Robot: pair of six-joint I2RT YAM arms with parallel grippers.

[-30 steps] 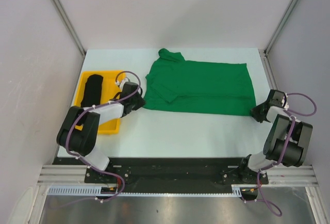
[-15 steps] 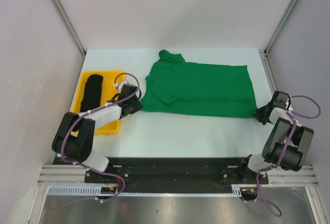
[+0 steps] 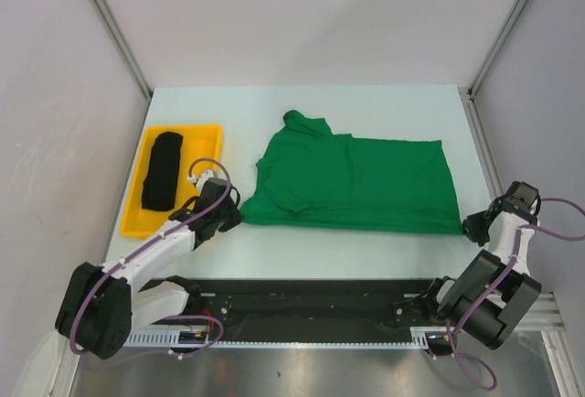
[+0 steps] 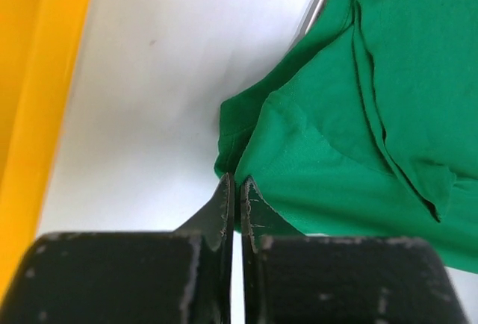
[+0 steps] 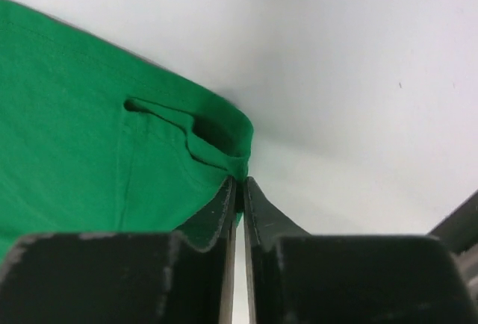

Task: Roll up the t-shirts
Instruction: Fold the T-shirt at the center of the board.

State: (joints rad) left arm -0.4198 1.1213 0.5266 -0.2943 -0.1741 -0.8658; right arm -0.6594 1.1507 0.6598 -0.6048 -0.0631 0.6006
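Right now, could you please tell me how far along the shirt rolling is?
Done: the black shirt lies rolled in the tray. In hand: the green shirt lies flat on the table, with the left pincer and right pincer each shut on a near corner. Left: the green shirt shows no roll yet, so all of its rolling remains.

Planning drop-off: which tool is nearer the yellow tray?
Left. The left tool is just right of the yellow tray, at the near-left corner of the green t-shirt; the right tool is at its near-right corner, far off.
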